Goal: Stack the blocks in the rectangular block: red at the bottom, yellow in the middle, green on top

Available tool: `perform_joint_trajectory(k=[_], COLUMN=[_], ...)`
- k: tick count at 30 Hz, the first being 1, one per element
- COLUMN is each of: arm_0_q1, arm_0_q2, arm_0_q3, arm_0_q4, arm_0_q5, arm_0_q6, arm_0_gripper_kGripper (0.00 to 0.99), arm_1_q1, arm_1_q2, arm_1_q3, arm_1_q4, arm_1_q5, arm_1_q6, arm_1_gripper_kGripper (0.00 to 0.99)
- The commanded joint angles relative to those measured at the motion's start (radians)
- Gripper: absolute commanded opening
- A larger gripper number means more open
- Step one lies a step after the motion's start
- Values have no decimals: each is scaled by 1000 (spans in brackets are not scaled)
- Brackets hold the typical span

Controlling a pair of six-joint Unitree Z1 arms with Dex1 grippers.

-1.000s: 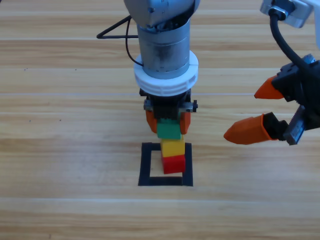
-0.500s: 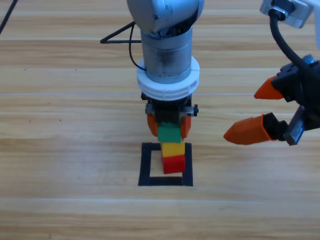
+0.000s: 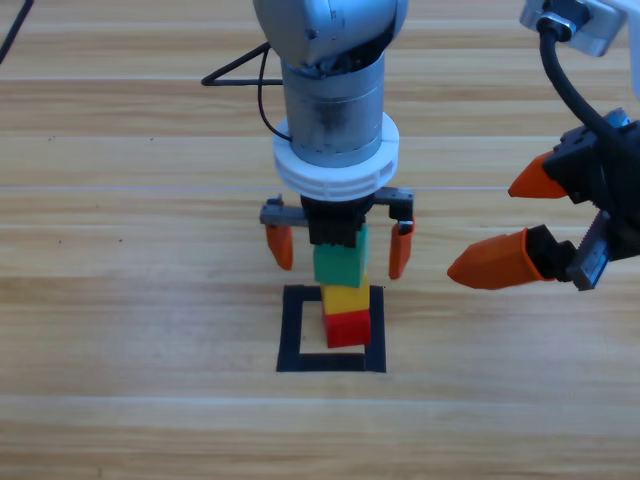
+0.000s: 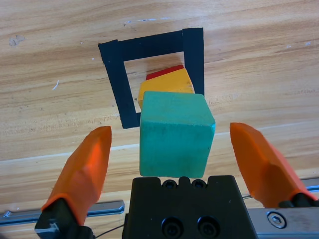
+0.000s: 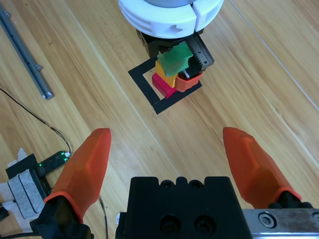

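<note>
Wooden table (image 3: 120, 300), frame centre: green cube (image 3: 340, 265) tops yellow (image 3: 346, 299) and red (image 3: 348, 328) within tape square (image 3: 292, 330). My left gripper (image 3: 339, 247) spread, released; right gripper (image 3: 520, 222) spread, idle. Next: lift clear without nudging.

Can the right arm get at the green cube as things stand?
Probably not cleanly. The left hand hangs open directly over the green cube, its fingers flanking both sides of the stack. The right hand waits open off to the side; only the cube's front looks free.

Red (image 3: 347, 328), yellow (image 3: 345, 298), teal-green cubes (image 3: 340, 265)
</note>
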Motion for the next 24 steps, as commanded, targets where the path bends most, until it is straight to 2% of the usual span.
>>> perform_joint_trajectory(k=[1,3,7,10,21,24], arm_0_q1=[-36,-42,-47,-47,-59,-96], arm_0_q2=[-31,-69,-309,-408,-428,-427], arm_0_q3=[25,23,86,132,140,129], arm_0_q4=[8,8,8,8,8,4], arm_0_q5=[-2,9,87,101,100,112], arm_0_q6=[5,6,-3,29,98,146], arm_0_gripper_kGripper=[985,985,990,990,990,990], arm_1_q1=[-18,-18,-18,-18,-18,-18], arm_1_q2=[35,37,38,38,61,69], arm_1_q3=[26,29,33,31,28,26], arm_1_q4=[13,13,13,13,13,14], arm_1_q5=[17,20,20,20,19,19], arm_1_q6=[-14,-17,-20,-22,-29,-33], arm_1_gripper_kGripper=[988,988,988,988,988,988])
